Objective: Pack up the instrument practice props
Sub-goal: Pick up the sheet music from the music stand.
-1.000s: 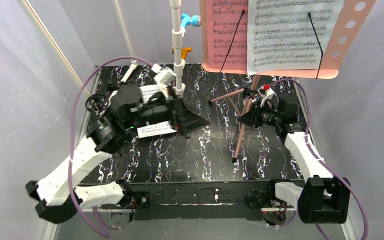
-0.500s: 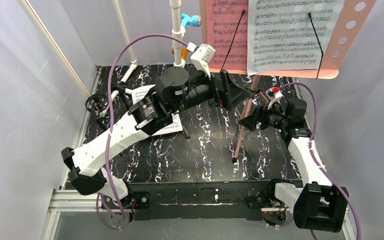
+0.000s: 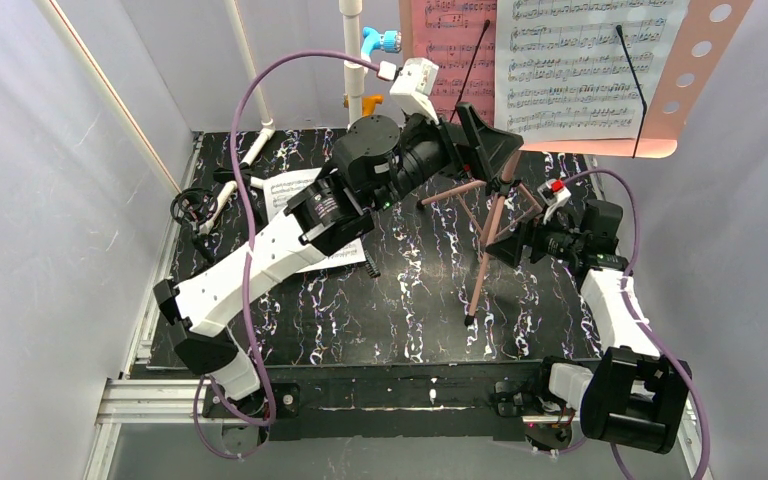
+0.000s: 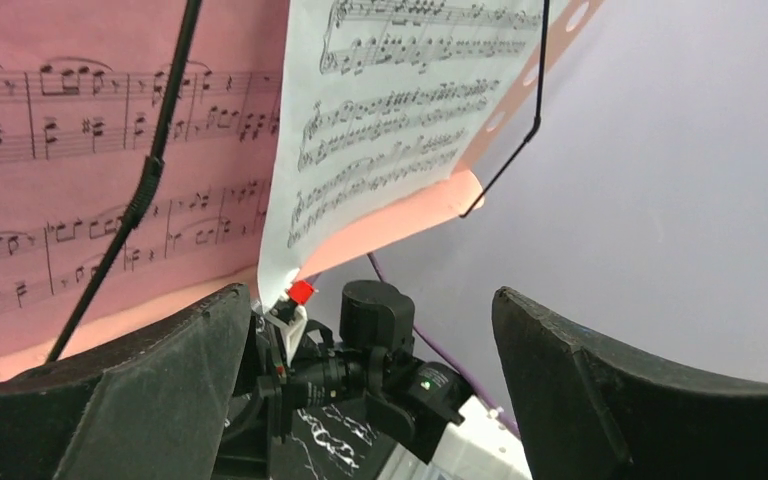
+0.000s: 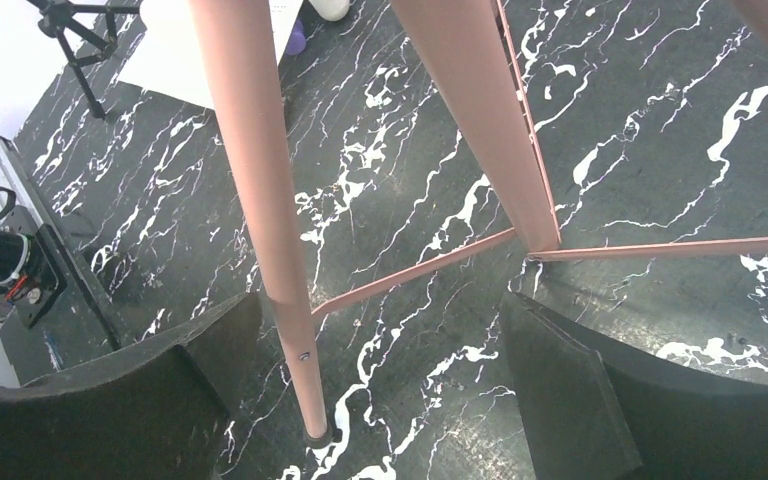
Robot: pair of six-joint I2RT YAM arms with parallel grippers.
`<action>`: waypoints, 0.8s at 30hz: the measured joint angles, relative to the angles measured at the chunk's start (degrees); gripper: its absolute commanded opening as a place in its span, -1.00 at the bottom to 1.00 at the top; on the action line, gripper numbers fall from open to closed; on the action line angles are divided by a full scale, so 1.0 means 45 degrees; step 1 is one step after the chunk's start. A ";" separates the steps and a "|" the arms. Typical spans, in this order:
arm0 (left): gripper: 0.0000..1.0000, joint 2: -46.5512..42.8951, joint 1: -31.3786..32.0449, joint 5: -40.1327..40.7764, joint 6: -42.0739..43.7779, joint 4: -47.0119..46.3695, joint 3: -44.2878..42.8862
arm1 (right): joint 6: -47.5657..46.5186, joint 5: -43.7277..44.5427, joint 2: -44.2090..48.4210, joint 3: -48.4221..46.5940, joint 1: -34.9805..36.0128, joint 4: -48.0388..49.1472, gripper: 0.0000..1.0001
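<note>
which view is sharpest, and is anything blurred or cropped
Top external: even soft light, crisp, but the music stand's desk is cropped at the top edge. Left wrist: staves on the pink page readable, dark fingers show little detail. Right wrist: stand leg and marbled table sharp.

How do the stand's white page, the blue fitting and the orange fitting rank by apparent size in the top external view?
1. White page, by far the largest.
2. Blue fitting.
3. Orange fitting.
</note>
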State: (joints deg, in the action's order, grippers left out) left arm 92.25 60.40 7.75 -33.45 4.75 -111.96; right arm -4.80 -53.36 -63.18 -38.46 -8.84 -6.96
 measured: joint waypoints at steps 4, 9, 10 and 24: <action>0.67 0.0782 0.0000 0.0631 0.0097 -0.0457 -0.0680 | -0.0350 -0.0389 -0.0005 0.0000 -0.0515 -0.0136 0.97; 0.29 0.2166 0.0000 0.0874 0.0083 -0.0481 -0.2108 | -0.0418 -0.0651 0.0345 0.0005 -0.0811 -0.0146 0.97; 0.16 0.2297 0.0000 0.0874 0.0073 -0.0495 -0.2210 | -0.0423 -0.0699 0.0442 0.0005 -0.0865 -0.0146 0.97; -0.47 0.2613 0.0000 0.0296 -0.0214 -0.1355 -0.3152 | -0.0612 -0.0845 0.0826 0.0151 -0.1049 -0.0170 0.97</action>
State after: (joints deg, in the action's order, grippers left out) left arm 104.01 60.40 9.08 -34.41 -1.34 -126.15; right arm -7.55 -57.17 -59.46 -37.78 -13.56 -7.73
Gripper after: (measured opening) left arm 0.255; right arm 0.983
